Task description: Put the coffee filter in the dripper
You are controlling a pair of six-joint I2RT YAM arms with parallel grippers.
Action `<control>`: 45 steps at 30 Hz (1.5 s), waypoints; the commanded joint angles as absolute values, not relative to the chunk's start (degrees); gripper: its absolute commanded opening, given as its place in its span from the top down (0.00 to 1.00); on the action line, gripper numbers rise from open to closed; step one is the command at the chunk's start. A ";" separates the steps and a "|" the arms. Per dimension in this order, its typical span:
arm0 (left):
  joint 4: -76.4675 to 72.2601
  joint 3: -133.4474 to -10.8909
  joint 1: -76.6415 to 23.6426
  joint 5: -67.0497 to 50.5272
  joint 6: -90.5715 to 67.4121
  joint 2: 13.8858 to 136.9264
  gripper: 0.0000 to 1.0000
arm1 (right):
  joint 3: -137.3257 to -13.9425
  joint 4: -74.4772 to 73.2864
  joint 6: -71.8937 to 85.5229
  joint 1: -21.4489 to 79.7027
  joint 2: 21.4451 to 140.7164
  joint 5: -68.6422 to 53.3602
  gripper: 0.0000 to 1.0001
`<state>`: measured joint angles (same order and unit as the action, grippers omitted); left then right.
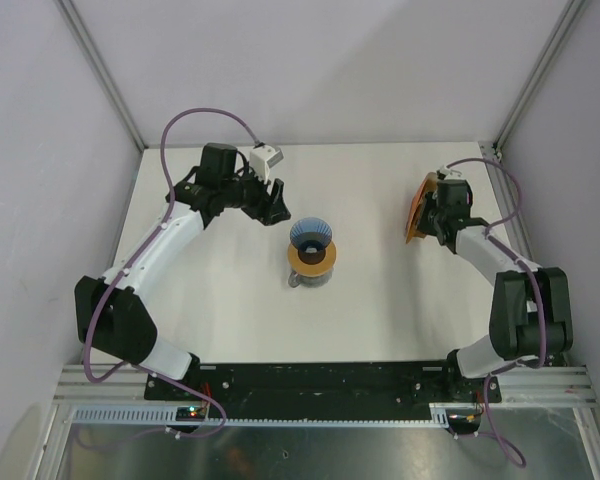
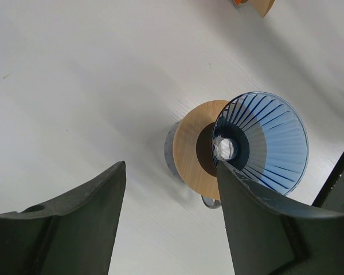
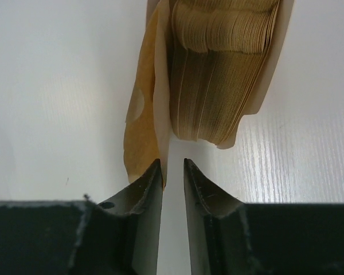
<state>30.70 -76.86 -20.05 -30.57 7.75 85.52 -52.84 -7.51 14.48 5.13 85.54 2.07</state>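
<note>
The dripper [image 1: 310,234] [image 2: 269,137], a translucent blue ribbed cone, sits upright on a flat brown ring [image 1: 312,258] [image 2: 195,149] in mid-table. My left gripper [image 1: 277,210] [image 2: 171,166] hangs open just left of it, nothing between its fingers. At the right, a single tan coffee filter [image 3: 142,132] stands peeled away from the thick stack of filters [image 1: 417,205] [image 3: 223,69]. My right gripper [image 1: 428,220] [image 3: 172,161] has its jaws narrowed around the filter's lower edge. That edge lies against the left finger, and a slim gap still shows beside the right finger.
The brown ring rests on a clear glass jug [image 1: 302,280] [image 2: 171,154]. White walls with metal posts close the table at the back and sides. The filter stack stands close to the right wall [image 1: 540,150].
</note>
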 commanded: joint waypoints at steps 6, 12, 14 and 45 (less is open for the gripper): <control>30.11 -77.19 -19.60 -32.67 7.91 84.69 0.30 | -56.34 -5.03 13.86 5.46 87.15 2.66 0.97; 30.07 -76.97 -19.56 -31.94 8.49 84.29 0.30 | -57.37 -9.62 13.52 6.38 81.97 5.02 1.00; 30.13 -77.14 -19.57 -31.52 8.67 84.18 0.30 | -58.29 -13.30 13.62 6.65 79.44 6.22 1.00; 38.33 -95.89 -34.99 -24.52 6.56 79.24 0.01 | -98.49 -48.81 18.01 46.96 80.25 18.01 1.00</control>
<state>35.70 -91.15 -32.29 -28.73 6.68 80.55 -93.89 -46.28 16.38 42.94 76.82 13.93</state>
